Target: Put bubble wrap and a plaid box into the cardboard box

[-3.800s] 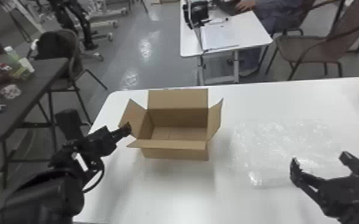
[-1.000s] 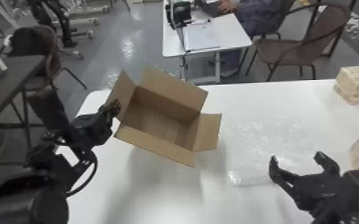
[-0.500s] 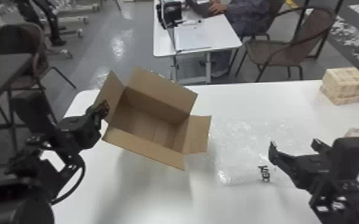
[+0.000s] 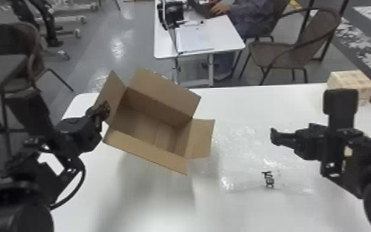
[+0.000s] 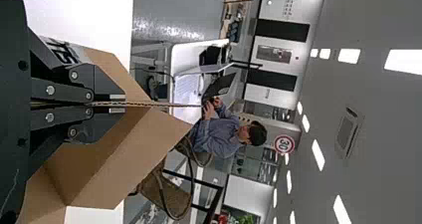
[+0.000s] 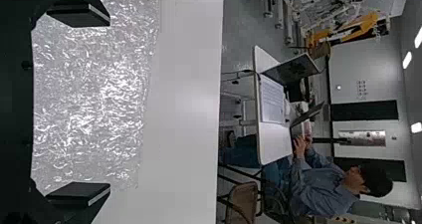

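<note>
My left gripper (image 4: 101, 111) is shut on the left flap of the cardboard box (image 4: 151, 128), which hangs tilted above the table with its flaps spread. In the left wrist view that gripper (image 5: 117, 104) pinches the edge of the cardboard flap (image 5: 112, 77). Clear bubble wrap (image 4: 243, 160) lies flat on the table to the right of the box. Over its right part is my right gripper (image 4: 275, 137). In the right wrist view, the open right gripper (image 6: 107, 104) has its two fingers wide apart, with the bubble wrap (image 6: 99, 94) beyond them.
The white table (image 4: 151, 203) carries stacked pale patterned blocks (image 4: 351, 80) at its back right corner. Behind it stand a smaller white desk (image 4: 222, 34) and a brown chair (image 4: 274, 54). A dark table (image 4: 3, 66) is at the far left.
The box has been lifted at its left side and tilted from its level stance on the table. My right gripper has turned and swung round above the bubble wrap. The whole head view has shifted.
</note>
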`<state>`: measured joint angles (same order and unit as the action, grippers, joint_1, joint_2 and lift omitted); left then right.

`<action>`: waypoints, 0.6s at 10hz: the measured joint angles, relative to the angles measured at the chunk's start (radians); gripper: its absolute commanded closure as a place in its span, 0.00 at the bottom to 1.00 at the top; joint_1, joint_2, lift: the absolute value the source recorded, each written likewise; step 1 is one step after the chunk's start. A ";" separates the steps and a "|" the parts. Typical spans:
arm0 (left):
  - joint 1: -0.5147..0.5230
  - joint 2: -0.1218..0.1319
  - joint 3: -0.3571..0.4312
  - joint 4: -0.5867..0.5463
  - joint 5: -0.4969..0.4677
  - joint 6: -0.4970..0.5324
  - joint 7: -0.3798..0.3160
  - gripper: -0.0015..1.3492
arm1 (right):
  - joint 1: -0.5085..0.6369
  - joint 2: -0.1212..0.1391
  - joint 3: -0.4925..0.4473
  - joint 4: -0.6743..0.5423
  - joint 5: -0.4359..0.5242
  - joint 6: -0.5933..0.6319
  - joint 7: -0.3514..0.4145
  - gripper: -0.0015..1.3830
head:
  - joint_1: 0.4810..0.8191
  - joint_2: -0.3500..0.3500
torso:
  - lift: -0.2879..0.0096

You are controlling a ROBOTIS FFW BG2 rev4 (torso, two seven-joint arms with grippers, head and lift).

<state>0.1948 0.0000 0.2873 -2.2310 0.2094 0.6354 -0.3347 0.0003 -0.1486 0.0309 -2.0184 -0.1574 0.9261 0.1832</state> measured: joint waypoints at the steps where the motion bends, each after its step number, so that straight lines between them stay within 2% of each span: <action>1: -0.004 0.000 -0.007 0.000 -0.008 0.001 0.003 0.91 | -0.071 0.002 0.000 -0.009 -0.005 0.163 0.000 0.09 | 0.63 0.63 | 0.60; 2: -0.007 0.000 -0.014 0.001 -0.014 0.001 0.007 0.91 | -0.138 0.005 0.000 -0.001 -0.015 0.301 -0.002 0.09 | 0.63 0.63 | 0.60; 4: -0.013 0.000 -0.027 0.001 -0.024 0.001 0.010 0.91 | -0.230 0.026 0.001 0.054 0.006 0.465 -0.002 0.09 | 0.63 0.62 | 0.60; 6: -0.014 0.000 -0.033 0.002 -0.028 0.001 0.011 0.91 | -0.267 0.035 0.004 0.154 -0.013 0.507 -0.002 0.09 | 0.63 0.62 | 0.60</action>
<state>0.1803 0.0000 0.2541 -2.2289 0.1812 0.6366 -0.3240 -0.2667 -0.1138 0.0345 -1.8644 -0.1700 1.4332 0.1810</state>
